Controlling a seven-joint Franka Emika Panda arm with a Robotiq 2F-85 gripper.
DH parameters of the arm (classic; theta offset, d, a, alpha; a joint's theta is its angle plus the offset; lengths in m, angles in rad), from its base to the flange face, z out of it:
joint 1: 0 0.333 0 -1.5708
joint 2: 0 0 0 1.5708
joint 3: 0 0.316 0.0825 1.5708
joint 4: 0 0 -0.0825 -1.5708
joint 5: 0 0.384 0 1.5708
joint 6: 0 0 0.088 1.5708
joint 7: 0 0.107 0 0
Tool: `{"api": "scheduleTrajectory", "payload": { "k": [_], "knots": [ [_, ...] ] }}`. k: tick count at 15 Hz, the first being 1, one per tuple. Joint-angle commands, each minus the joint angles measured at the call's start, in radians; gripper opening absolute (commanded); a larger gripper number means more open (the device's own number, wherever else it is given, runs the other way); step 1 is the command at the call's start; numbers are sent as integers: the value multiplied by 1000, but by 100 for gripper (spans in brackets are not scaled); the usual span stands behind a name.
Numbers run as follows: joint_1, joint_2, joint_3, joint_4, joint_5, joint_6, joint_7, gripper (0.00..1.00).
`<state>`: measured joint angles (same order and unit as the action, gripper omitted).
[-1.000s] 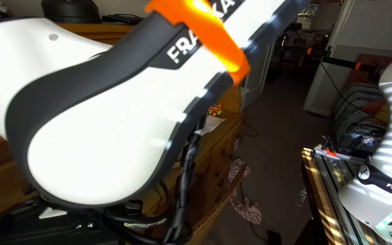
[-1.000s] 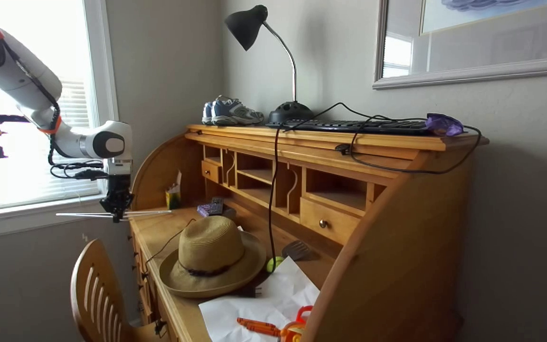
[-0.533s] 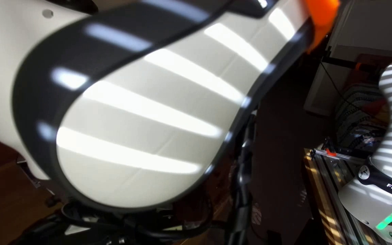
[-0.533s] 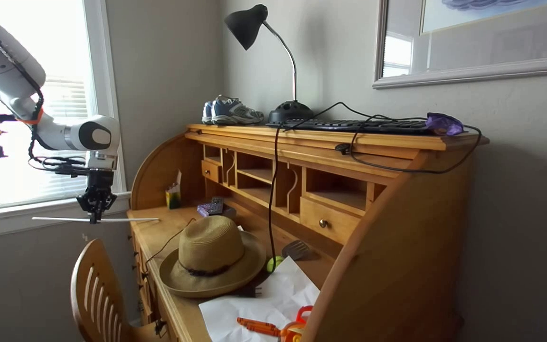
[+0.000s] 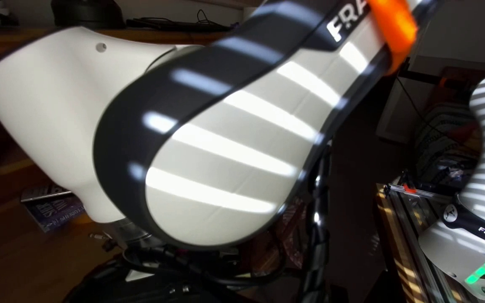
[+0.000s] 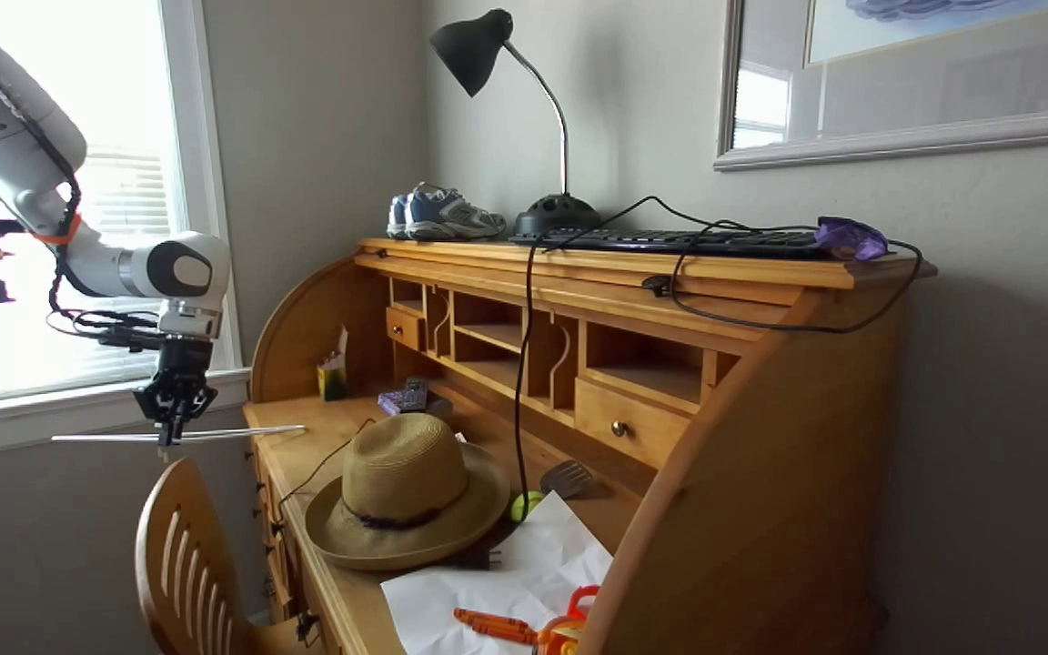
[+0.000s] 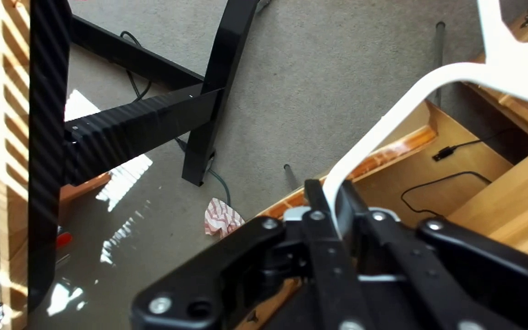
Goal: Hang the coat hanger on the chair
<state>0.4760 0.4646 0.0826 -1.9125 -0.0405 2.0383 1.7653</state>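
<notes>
Wrist view: the pincer (image 7: 332, 195) is clamped on the thin white coat hanger (image 7: 456, 72), one slim bar of it held between the two fingers (image 7: 317, 197). From the tips that bar runs toward the upper right, curves over and joins a thicker part, where a second limb branches off out of frame.

In an exterior view the coat hanger lies nearly level at the very tips of the downward-pointing pincer, seen almost edge-on and sticking out to both sides. One end reaches out below the window (image 6: 15, 350); the other crosses, by line of sight, the far front corner of the worktop (image 6: 297, 450). Whether it is over that corner or short of it, I cannot tell. Below the tips is the slatted back of the wooden chair (image 6: 201, 550), just outside the front edge of the worktop. A strip of wall (image 6: 78, 546) shows between coat hanger and chair, so the two are apart; which is nearer the camera is unclear.

A straw hat (image 6: 410, 491) sits with its brim close to the front edge. White paper (image 6: 524, 582) lies toward the near end, orange crayons (image 6: 492, 625) on it. In an exterior view the arm (image 5: 225, 168) fills most of the frame and the pincer's tips cannot be made out.
</notes>
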Motion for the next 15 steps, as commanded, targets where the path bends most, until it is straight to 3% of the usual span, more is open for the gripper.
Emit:
{"api": "scheduleTrajectory", "payload": {
  "k": [1,11,15],
  "knots": [
    [-24,-47,21,-73,-10,-19,47,3],
    [-50,-79,53,-151,-10,-61,34,3],
    [-33,-88,46,-164,-122,-37,32,3]
  ]
}}
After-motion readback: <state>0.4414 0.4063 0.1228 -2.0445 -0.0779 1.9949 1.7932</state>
